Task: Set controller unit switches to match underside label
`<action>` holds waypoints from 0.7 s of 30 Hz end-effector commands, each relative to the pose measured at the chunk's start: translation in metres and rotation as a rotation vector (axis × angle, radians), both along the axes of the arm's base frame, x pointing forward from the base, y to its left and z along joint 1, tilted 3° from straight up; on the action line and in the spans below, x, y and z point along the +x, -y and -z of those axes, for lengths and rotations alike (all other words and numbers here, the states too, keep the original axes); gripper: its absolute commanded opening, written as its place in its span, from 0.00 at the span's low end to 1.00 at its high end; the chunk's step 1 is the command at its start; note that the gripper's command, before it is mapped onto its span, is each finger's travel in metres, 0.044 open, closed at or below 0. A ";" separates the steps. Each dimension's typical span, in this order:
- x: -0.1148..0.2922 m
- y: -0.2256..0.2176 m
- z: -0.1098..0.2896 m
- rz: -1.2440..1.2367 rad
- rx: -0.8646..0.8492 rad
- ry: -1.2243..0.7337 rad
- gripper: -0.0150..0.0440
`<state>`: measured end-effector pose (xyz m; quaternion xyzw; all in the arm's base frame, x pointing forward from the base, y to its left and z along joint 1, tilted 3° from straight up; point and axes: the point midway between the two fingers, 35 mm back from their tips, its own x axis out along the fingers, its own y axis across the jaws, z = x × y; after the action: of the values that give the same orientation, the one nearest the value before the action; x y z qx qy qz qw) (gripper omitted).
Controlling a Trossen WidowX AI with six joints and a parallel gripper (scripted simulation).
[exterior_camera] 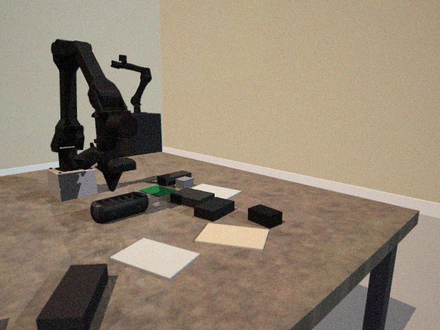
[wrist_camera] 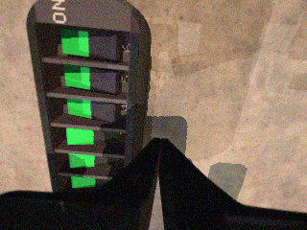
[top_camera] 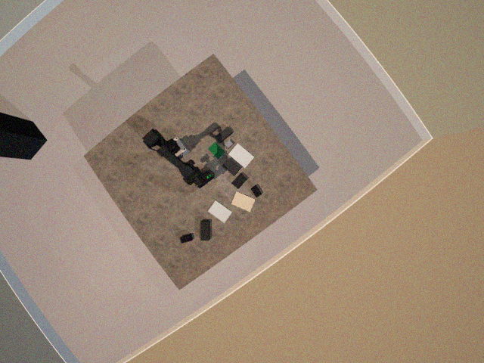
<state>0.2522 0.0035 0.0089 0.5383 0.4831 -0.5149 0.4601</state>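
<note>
The dark grey controller unit [top_camera: 209, 176] [exterior_camera: 120, 210] [wrist_camera: 96, 15] rests on the bench with its switches up; its underside label is hidden. In the wrist view all six switches show green ends toward the left, the side marked ON at the top. The upper three show lit dark ends on the right; the lower three have dark ends in shadow or partly behind the gripper, and their tilt is hard to tell. My gripper [exterior_camera: 112, 189] [wrist_camera: 159, 145] is shut and empty, pointing down. In the wrist view its tips appear just right of the unit's lower half.
A green sheet [top_camera: 215, 150] [exterior_camera: 158, 190] and dark blocks [exterior_camera: 192, 196] [exterior_camera: 214, 209] lie beyond the unit. A white plate [top_camera: 219, 211] [exterior_camera: 155, 257], a cream plate [top_camera: 243, 201] [exterior_camera: 232, 236] and a long dark block [top_camera: 205, 229] [exterior_camera: 72, 296] lie toward the exterior camera.
</note>
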 end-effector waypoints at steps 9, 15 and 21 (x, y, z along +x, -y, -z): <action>0.001 0.000 -0.011 0.000 0.000 0.000 0.34; 0.000 0.002 -0.050 0.000 0.000 0.001 0.61; 0.000 0.002 -0.050 0.000 0.000 0.001 0.43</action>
<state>0.2531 0.0015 0.0589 0.5401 0.4812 -0.5153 0.4596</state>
